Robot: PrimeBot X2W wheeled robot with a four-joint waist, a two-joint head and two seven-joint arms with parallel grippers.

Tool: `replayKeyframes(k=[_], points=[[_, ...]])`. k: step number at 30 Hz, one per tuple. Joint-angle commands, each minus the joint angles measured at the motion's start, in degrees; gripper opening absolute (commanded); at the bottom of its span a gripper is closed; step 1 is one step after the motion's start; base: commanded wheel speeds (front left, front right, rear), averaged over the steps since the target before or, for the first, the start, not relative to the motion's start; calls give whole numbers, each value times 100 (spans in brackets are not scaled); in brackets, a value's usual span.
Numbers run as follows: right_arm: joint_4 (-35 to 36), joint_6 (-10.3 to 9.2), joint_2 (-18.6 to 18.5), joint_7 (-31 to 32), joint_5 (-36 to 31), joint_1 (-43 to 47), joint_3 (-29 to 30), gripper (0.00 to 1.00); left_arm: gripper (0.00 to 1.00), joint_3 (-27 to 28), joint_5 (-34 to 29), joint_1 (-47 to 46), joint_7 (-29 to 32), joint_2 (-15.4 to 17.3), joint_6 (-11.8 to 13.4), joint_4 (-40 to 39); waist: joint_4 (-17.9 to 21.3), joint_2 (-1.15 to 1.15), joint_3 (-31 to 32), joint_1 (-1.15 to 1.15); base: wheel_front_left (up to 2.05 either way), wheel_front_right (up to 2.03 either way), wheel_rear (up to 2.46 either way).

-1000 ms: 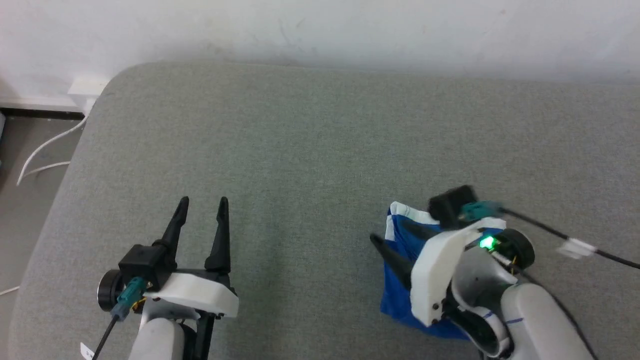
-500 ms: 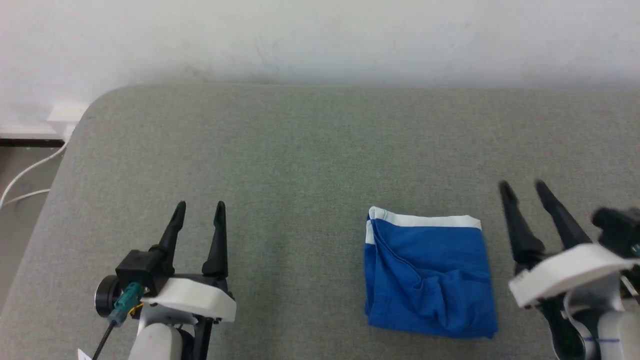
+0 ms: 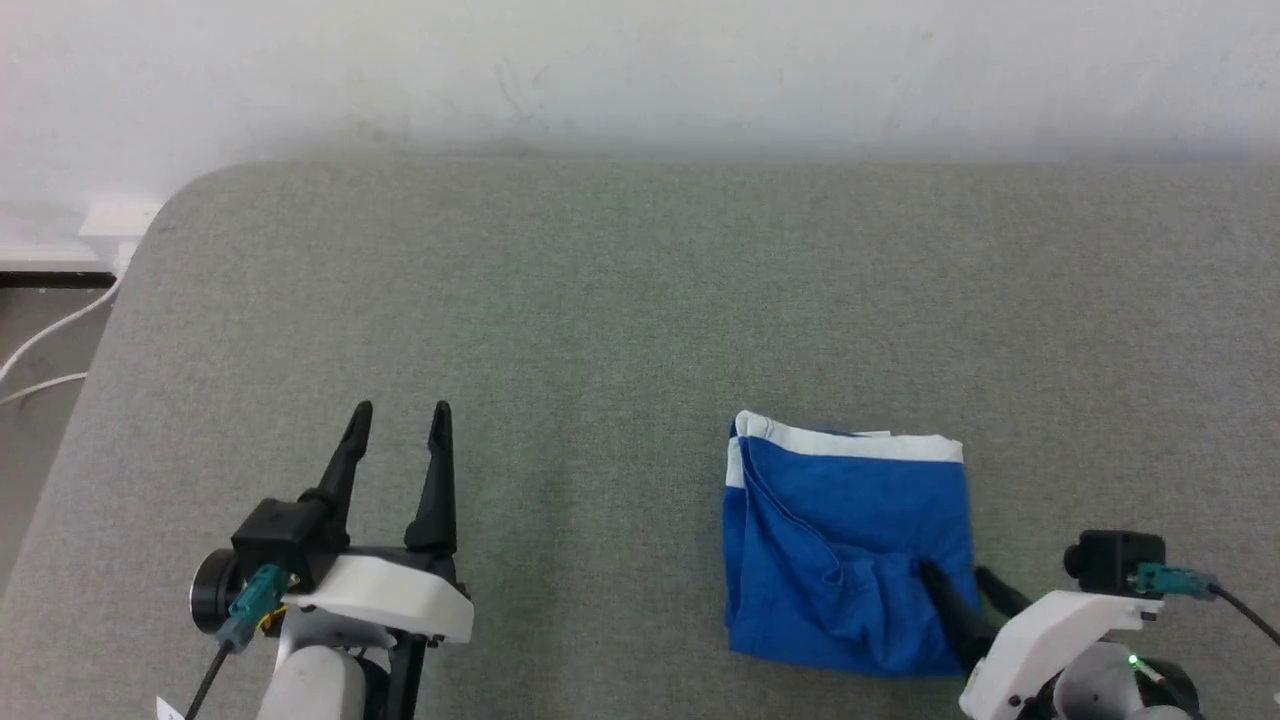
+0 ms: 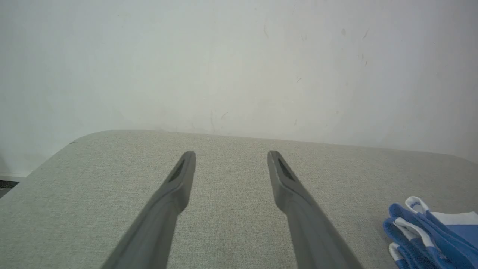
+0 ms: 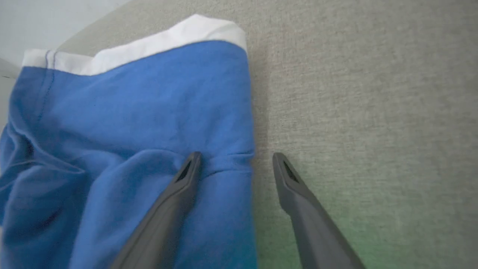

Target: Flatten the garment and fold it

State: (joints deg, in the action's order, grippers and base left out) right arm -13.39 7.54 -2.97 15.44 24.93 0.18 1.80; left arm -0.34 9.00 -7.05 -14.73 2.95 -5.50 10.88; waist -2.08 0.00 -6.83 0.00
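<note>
A grey desk carries the folded shorts. The right end effector, released, straddles their edge, likely to grip it; the left end effector rests released.

Plain bare room, lab-like — grey upholstered surface, scuffed white wall, loose cables.

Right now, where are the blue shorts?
In the head view the blue shorts lie folded on the grey fabric surface, right of centre, with the open right tool straddling their right edge near the front corner.
</note>
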Motion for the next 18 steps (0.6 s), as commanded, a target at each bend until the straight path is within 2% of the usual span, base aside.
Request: replayKeyframes(k=[1, 3, 4, 5, 6, 8, 9, 12, 16, 18], points=[[-132, -5, 9, 159, 149, -100, -68, 100, 100, -3, -19, -12, -27, -7, -12, 12, -23, 0, 2, 0, 0, 0, 0], [-273, -5, 9, 316, 146, -171, -121, 100, 100, -15, -13, -8, -27, -7, -6, 20, -44, 0, 3, 0, 0, 0, 0], [-344, -5, 9, 382, 136, -214, -133, 94, 100, -20, -9, -7, -27, -7, -4, 25, -55, 0, 4, 0, 0, 0, 0], [-415, -5, 9, 455, 122, -257, -150, 73, 100, -23, -7, -5, -27, -7, -4, 30, -67, 0, 6, 0, 0, 0, 0], [-477, -5, 9, 530, 95, -304, -177, 42, 100, -26, -4, -3, -27, -7, -4, 37, -78, 0, 8, 0, 0, 0, 0], [-567, -5, 9, 680, 19, -395, -256, 11, 100, -37, 2, -2, -27, -7, -5, 54, -102, 0, 16, 0, 0, 0, 0], [-584, -5, 9, 741, -17, -435, -294, 0, 100, -44, 7, 1, -27, -7, -4, 60, -113, 0, 24, 0, 0, 0, 0], [-507, -5, 9, 918, -217, -548, -428, 0, 100, -52, 14, 22, -27, -7, 10, 60, -119, 0, 38, 0, 0, 0, 0], [-124, -5, 6, 1159, -1174, -792, -622, 0, 100, 7, 4, 73, -27, -7, 46, -9, 5, 0, 21, 0, 0, 0, 0], [83, -5, -108, 1335, -1560, -957, -864, 0, 100, 47, -15, 96, -27, -7, 51, -49, 130, 0, 4, 0, 0, 0, 0]])
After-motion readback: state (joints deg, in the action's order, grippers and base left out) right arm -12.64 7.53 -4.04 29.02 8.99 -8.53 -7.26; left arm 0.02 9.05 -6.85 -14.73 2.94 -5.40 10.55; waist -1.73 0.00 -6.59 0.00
